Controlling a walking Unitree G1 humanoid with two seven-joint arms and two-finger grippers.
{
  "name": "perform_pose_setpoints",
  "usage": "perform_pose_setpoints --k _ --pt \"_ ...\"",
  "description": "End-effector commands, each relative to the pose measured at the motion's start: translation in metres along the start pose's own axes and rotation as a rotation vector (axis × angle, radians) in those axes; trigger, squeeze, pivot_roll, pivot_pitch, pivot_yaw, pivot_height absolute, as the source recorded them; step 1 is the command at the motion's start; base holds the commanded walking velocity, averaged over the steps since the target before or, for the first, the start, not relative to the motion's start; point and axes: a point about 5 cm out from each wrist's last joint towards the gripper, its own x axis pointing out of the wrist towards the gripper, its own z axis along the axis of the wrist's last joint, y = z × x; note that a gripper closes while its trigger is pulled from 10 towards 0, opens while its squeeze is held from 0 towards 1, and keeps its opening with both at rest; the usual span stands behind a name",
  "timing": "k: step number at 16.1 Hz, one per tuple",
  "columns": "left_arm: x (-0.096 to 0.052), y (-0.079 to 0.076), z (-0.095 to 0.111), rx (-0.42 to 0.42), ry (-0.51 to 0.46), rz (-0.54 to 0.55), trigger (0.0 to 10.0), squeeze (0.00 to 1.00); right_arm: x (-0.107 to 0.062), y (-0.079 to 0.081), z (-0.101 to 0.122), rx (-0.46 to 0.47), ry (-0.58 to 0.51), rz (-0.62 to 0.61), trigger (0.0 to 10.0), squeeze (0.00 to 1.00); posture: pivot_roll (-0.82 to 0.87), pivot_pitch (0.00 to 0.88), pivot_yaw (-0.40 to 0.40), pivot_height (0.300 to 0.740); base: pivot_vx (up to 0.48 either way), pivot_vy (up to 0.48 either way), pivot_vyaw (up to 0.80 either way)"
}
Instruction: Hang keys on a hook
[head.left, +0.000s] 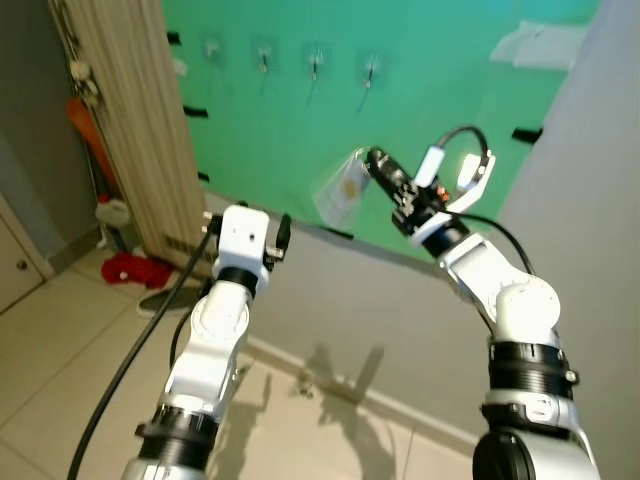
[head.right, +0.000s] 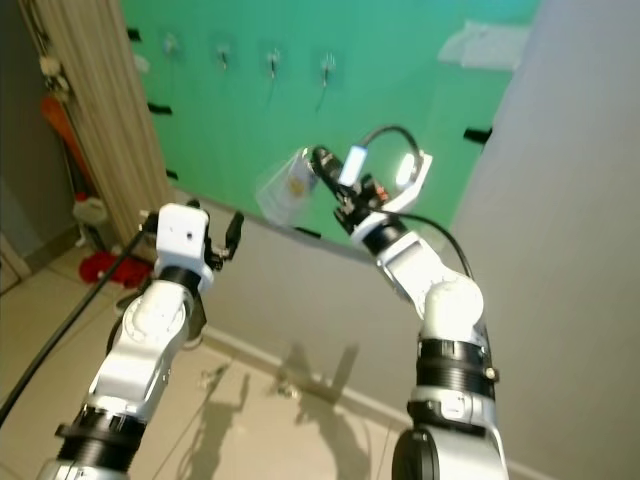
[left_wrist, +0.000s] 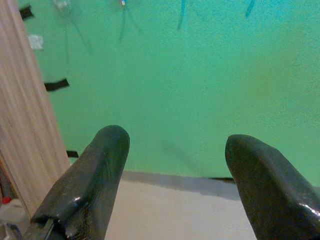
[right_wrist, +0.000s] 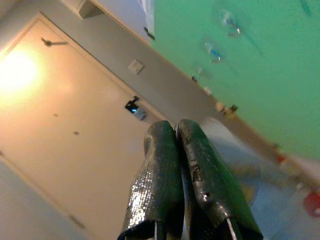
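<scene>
Keys (head.left: 345, 188) — blurred, detail indistinct — pinched in right claw (head.left: 378, 165), raised below hooks (head.left: 315, 64); left claw (left_wrist: 170, 165) held wide.

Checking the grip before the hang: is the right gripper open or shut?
Shut: the right gripper's fingers press together, pinching a blurred key tag.

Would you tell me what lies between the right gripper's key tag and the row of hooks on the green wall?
Nothing but bare green wall. In the left eye view, the right gripper holds the key tag below the hooks, apart from them.
</scene>
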Motion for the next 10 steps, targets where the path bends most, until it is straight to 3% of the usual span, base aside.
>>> perform_pose_setpoints --k 1,3,5,10 --pt "0.002 -0.001 0.011 -0.007 -0.06 -0.026 10.0 0.0 0.005 0.012 0.006 -0.128 -0.038 0.042 10.0 0.0 -0.07 0.0 -0.015 0.74 0.39 0.0 0.0" --pt "0.0 -0.003 0.013 -0.027 -0.077 -0.038 10.0 0.0 0.008 0.023 -0.001 -0.334 -0.017 0.092 10.0 0.0 -0.07 0.0 -0.015 0.74 0.463 0.0 0.0" --pt "-0.001 -0.005 0.011 -0.027 -0.076 -0.046 10.0 0.0 0.009 0.024 -0.006 -0.407 -0.007 0.099 10.0 0.0 -0.07 0.0 -0.016 0.74 0.458 0.0 0.0" --pt "-0.002 -0.006 0.012 -0.032 -0.086 -0.063 10.0 0.0 0.008 0.021 -0.009 -0.448 -0.02 0.095 10.0 0.0 -0.07 0.0 -0.016 0.74 0.458 0.0 0.0"
